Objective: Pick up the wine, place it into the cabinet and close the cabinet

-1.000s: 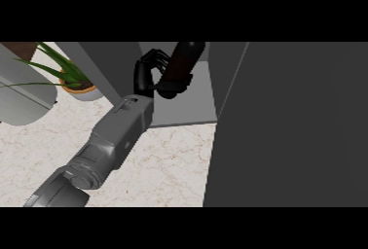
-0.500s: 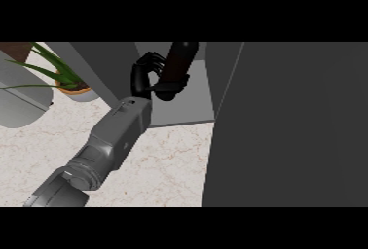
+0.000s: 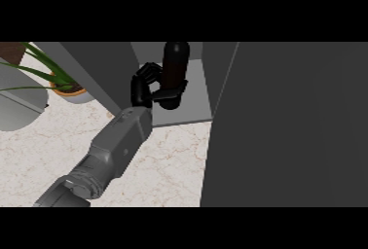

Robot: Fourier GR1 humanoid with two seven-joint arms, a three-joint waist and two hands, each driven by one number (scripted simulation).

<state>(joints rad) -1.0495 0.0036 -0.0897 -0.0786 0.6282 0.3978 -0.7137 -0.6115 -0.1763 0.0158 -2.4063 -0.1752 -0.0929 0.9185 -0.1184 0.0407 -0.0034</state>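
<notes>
The wine bottle [image 3: 174, 63] is dark and stands nearly upright inside the open cabinet, over its grey shelf floor [image 3: 193, 115]. My left hand [image 3: 144, 88] is on the bottle's left side and is shut on it: the fingers curl behind it and the thumb crosses its lower body. The grey forearm runs down to the lower left of the head view. The bottle's base shows below the thumb. My right hand does not show.
The open cabinet door [image 3: 287, 121], a tall dark panel, fills the right side. A cabinet side wall [image 3: 101, 73] stands left of the hand. A potted plant [image 3: 66, 88] and a grey round object [image 3: 18, 109] sit at far left on the marble floor [image 3: 169, 165].
The left hand has carried the bottle nearer the shelf's front edge in the picture, and the bottle has gone from tilted to nearly upright.
</notes>
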